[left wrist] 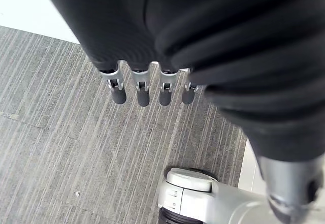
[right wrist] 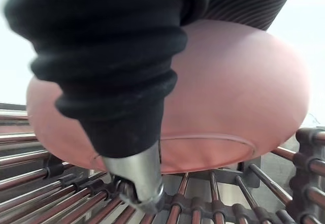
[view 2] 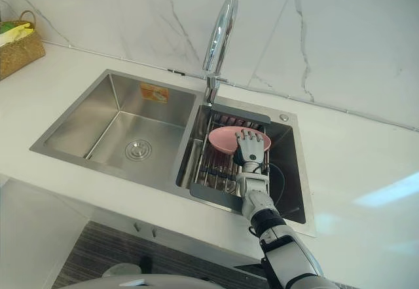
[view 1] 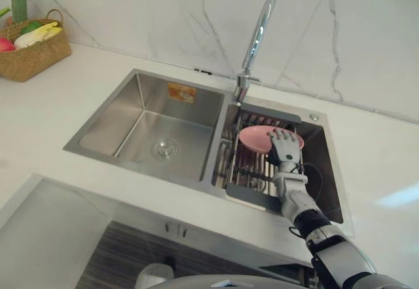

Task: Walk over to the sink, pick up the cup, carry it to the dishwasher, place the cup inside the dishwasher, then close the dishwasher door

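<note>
Grasp step. Pink bowl (view 1: 254, 138) leans on wire rack (view 1: 243, 170) in sink's (view 1: 122, 116) right basin. Right hand (view 1: 284, 147) lies over its rim, fingers (view 1: 281, 135) splayed, thumb (right wrist: 138, 176) low beneath, nothing pinched. Advice: curl fingers inside rim, thumb against outer wall, lift straight. Left hand (left wrist: 143, 93) hangs relaxed.

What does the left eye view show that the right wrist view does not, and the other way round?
Left eye view: the whole sink, the faucet, the basket on the counter, and the right hand from above, its fingers lying straight on the cup. Right wrist view: the cup's side and rim from close by, and what looks like the thumb reaching down to the rack. Both: the pink cup on the rack.
</note>
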